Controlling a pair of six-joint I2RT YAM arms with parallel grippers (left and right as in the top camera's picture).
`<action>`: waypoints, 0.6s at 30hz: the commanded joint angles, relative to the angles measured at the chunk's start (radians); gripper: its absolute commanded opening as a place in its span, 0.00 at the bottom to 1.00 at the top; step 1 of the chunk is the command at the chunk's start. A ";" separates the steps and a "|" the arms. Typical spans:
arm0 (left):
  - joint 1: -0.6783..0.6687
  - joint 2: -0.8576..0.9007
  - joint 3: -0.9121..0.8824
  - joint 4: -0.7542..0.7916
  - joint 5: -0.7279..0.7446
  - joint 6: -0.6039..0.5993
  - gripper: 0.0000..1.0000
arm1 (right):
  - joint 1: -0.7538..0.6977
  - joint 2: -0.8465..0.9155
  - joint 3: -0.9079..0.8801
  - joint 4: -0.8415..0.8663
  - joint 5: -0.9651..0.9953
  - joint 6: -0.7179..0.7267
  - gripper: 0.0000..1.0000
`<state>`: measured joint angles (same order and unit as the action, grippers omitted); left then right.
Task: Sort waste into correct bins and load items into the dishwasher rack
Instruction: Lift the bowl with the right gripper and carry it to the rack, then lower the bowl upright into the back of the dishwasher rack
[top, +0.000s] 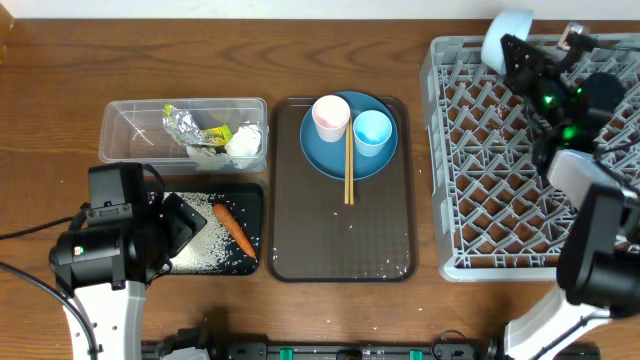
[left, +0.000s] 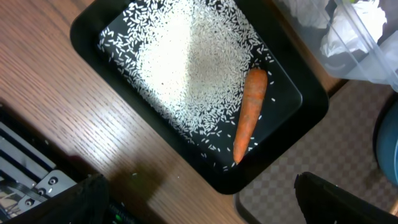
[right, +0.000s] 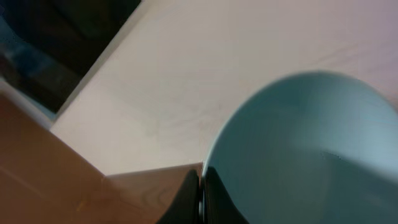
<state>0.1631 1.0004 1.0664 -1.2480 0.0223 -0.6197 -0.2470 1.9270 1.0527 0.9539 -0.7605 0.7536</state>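
**Right gripper** (right: 200, 194): closed on the rim of the bowl (right: 298, 149). You hold the bowl raised at the far left corner of the rack (top: 480, 200). Whether it touches the pegs cannot be told.

**Left gripper** (left: 199, 200): jaws wide, holding nothing. It hovers over the near edge of the black tray (left: 314, 102).

**Step in hand (judged):** loading the bowl into the rack. The waste looks sorted into its two bins.

**Next move calls for:**
- Lower the bowl between the pegs, tipped on edge so that they prop it.
- Let go only once it sits firm.
- Go slowly, because a rim pinch is a thin hold and the bowl could swing or slip.

**Containers and contents**
- **Black tray**, near left corner of the table (top: 60, 60): it holds a spread of rice (left: 180, 68). The carrot (left: 249, 112) lies along the side nearest the brown tray.
- **Tub** (top: 125, 115), just behind the black tray: foil (top: 182, 124), wrapper (top: 215, 133) and tissues (top: 243, 143).
- **Brown tray** (top: 340, 240), middle of the table:
  - The plate (top: 330, 160) sits at its far end.
  - The pink cup (top: 331, 117) and blue cup (top: 372, 132) stand mouth up on the plate.
  - The chopsticks (top: 348, 165) lie across the plate's near rim.
  - A few stray grains lie by the tray's near edge.
- **Rack**, right side of the table: you can see nothing seated in it yet.
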 joint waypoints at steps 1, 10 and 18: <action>0.006 0.000 -0.004 -0.001 -0.012 0.017 0.98 | 0.001 0.071 0.011 0.073 -0.003 0.105 0.01; 0.006 0.000 -0.004 -0.001 -0.012 0.017 0.98 | 0.035 0.205 0.011 0.204 -0.009 0.107 0.01; 0.006 0.000 -0.004 -0.001 -0.012 0.017 0.98 | 0.037 0.210 0.011 0.164 -0.100 0.106 0.01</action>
<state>0.1631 1.0004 1.0664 -1.2488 0.0223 -0.6197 -0.2146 2.1048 1.0603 1.1358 -0.8051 0.8413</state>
